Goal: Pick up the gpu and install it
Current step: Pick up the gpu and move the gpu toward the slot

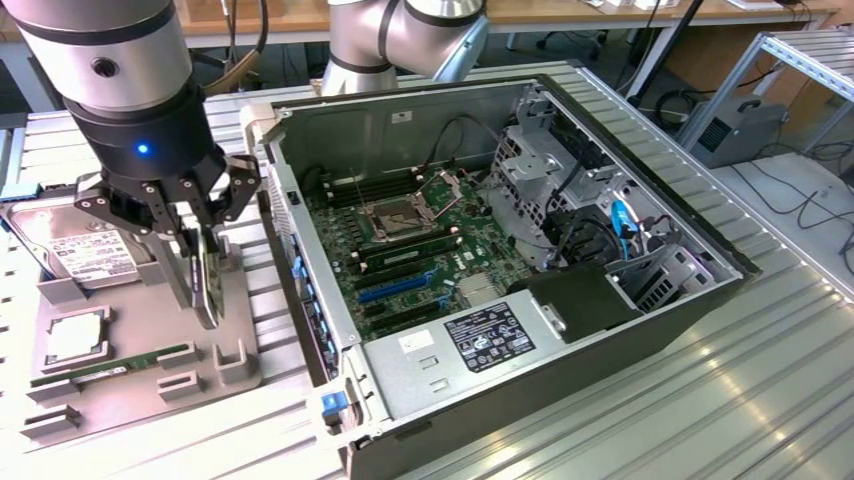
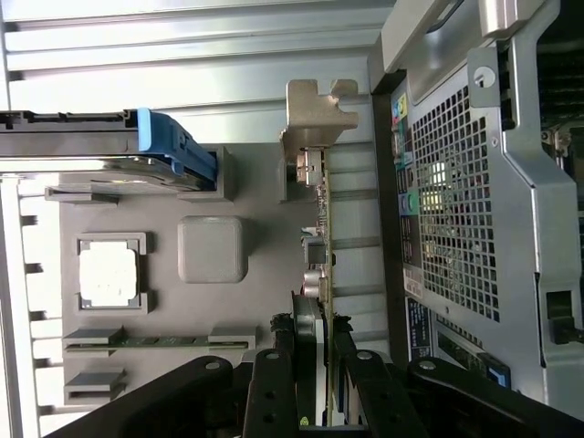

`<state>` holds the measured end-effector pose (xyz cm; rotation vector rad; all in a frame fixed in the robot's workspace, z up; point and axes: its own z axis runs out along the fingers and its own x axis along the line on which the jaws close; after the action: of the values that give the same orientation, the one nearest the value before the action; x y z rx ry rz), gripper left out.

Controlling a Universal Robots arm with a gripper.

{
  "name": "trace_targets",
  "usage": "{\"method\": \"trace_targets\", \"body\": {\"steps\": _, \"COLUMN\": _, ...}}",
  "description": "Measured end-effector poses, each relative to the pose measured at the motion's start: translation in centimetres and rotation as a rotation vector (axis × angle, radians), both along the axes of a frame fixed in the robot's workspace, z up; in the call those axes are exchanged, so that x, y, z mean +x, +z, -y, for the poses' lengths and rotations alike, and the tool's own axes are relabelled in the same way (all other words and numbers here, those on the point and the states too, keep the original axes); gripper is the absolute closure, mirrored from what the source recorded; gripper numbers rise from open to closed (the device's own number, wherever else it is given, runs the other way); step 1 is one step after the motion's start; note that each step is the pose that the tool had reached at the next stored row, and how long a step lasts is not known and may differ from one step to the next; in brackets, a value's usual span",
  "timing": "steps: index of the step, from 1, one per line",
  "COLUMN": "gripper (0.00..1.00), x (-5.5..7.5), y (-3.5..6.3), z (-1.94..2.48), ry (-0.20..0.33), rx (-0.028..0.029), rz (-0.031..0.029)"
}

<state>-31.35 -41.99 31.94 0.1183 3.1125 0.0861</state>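
Right, the claw (image 1: 198, 245) is closed narrowly on the gpu (image 1: 207, 285), a thin dark circuit card with a silver metal end bracket. The fingers pinch the board's two flat faces near its upper edge. The card stands upright on edge over the grey moulded parts tray (image 1: 134, 405) at the exterior view's left, just beside the outer wall of the open black-and-silver computer case (image 1: 400, 115). I cannot tell whether its lower edge is in the tray's slot or just clear of it.

In the wrist view the card (image 2: 321, 228) runs edge-on out from between the claw's fingers (image 2: 313, 333), bracket end farthest out, with the case's perforated rear panel (image 2: 456, 201) close alongside.

Also on the tray are a boxy silver hard drive with a white label (image 1: 67, 245), a square silver processor chip (image 1: 74, 340) and a narrow green memory stick (image 1: 114, 368). Inside the case the green motherboard (image 1: 414, 250) lies exposed.

My main worry is the hold: a pinch on a thin board near one end could let it pivot or slip, leaving it crooked. If it tilts in the tray's supports it could bind. With the case wall so close, the bracket could also snag on the rim
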Motion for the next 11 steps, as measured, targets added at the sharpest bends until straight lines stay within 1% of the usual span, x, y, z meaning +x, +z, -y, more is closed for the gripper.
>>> {"method": "trace_targets", "body": {"steps": 11, "gripper": 0.73, "x": 0.0, "y": 0.36, "z": 0.0, "ry": 0.0, "rx": 0.0, "rz": 0.0}}
